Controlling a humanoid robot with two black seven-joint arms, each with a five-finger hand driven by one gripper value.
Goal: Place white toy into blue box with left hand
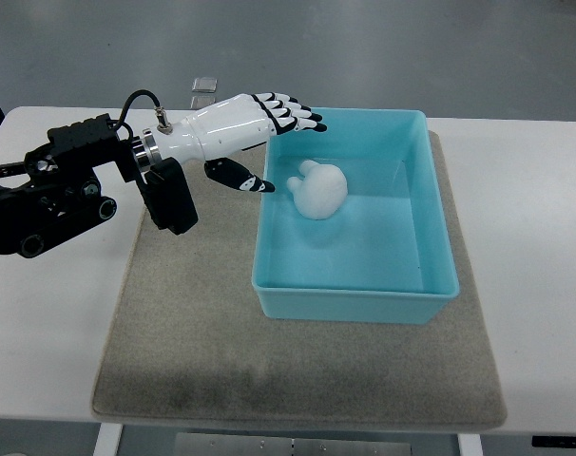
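The white toy [318, 190] lying in the blue box [431, 285] looks soft, light and squeezable, best held around its rounded body, while the left robot hand [274, 119] hovers empty, fingers spread.

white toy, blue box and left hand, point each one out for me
white toy [318, 190], top view, on the middle of its round body
blue box [350, 304], top view, on its near wall
left hand [255, 128], top view, on the back of the hand

The blue box [355, 285] is open from above. Only the white toy [318, 190] occupies its far left corner. The mat [183, 323] lies bare.
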